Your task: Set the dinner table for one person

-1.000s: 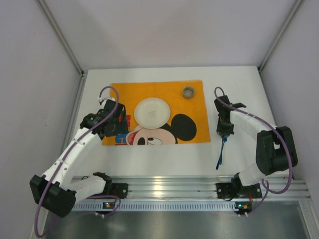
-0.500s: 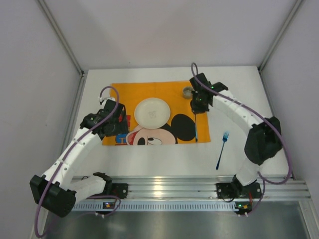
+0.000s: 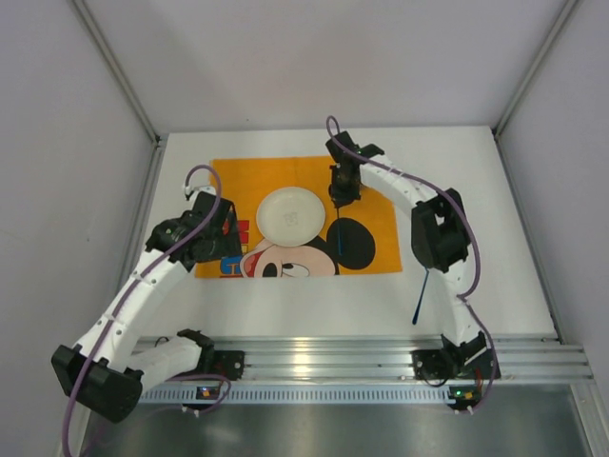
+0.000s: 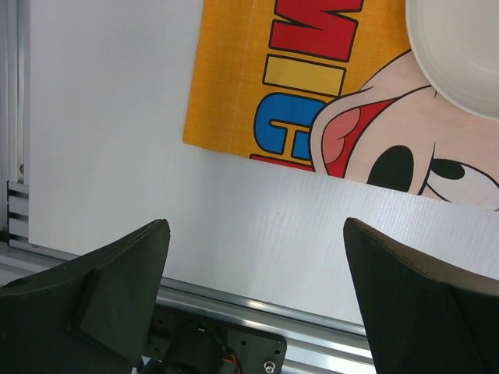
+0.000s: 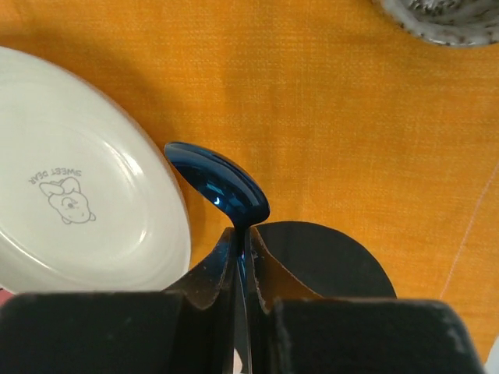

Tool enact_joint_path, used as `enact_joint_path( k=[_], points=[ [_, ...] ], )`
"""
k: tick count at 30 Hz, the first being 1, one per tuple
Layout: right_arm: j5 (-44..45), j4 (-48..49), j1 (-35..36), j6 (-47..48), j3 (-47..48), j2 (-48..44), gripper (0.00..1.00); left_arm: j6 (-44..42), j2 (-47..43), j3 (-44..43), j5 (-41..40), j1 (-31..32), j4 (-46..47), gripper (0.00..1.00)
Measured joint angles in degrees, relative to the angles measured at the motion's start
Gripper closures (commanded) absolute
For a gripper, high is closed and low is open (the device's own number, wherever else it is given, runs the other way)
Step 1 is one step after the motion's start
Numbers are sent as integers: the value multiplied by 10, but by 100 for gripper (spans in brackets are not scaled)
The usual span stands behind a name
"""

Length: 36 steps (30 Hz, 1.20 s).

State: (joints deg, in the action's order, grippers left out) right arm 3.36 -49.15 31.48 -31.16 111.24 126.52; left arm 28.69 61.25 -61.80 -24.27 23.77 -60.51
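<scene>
Risk of clipping the plate (image 5: pixel 78 195) on the way down: right end effector (image 5: pixel 242 238) clamped shut on the blue spoon (image 5: pixel 222 191), bowl hanging just beside the rim above the orange placemat (image 5: pixel 351 140). Held by a thin pinch, so likely swings or lands skewed if released high. Left end effector (image 4: pixel 253 226) spread wide, empty, over the white table (image 4: pixel 117 117) by the placemat's near-left corner.

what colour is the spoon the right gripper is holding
Glossy dark blue. The spoon shows best in the right wrist view, pinched in the right gripper.
</scene>
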Motion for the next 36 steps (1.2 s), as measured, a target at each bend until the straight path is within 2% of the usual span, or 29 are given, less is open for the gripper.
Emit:
enact_joint_path(
  k=[3, 5, 6, 7, 9, 10, 12, 15, 18, 23, 28, 36],
  points=[
    [1, -2, 0, -2, 3, 22, 100, 1, -11, 0, -3, 0, -7, 1],
    [4, -2, 0, -3, 3, 35, 92, 1, -15, 0, -4, 0, -12, 1],
    [6, -3, 0, -5, 3, 41, 85, 1, -15, 0, -5, 0, -12, 1],
    [8, -4, 0, -7, 3, 45, 71, 1, -15, 0, -6, 0, -12, 1],
    [12, -7, -2, -14, 3, 48, 59, 1, -15, 0, -7, 0, -12, 1],
    [13, -7, -2, -14, 3, 48, 50, 1, -15, 0, -7, 0, -12, 1],
    [15, -6, -5, -15, 3, 48, 47, 1, -14, 0, -7, 0, -12, 1],
    [16, -7, -7, -15, 1, 45, 46, 0, -8, -2, -7, 0, -12, 1],
    [28, 3, -9, -15, -51, 4, 46, -1, -4, -3, -7, 0, -12, 1],
    [41, 27, -30, -15, -271, -195, 48, -1, -5, -3, -5, 0, -12, 1],
    [52, 49, -91, -22, -437, -359, 51, -2, -1, -3, 4, 0, -7, 1],
    [68, 53, -131, -72, -606, -401, 61, -8, 25, 3, 25, 0, 12, 1]
  ],
)
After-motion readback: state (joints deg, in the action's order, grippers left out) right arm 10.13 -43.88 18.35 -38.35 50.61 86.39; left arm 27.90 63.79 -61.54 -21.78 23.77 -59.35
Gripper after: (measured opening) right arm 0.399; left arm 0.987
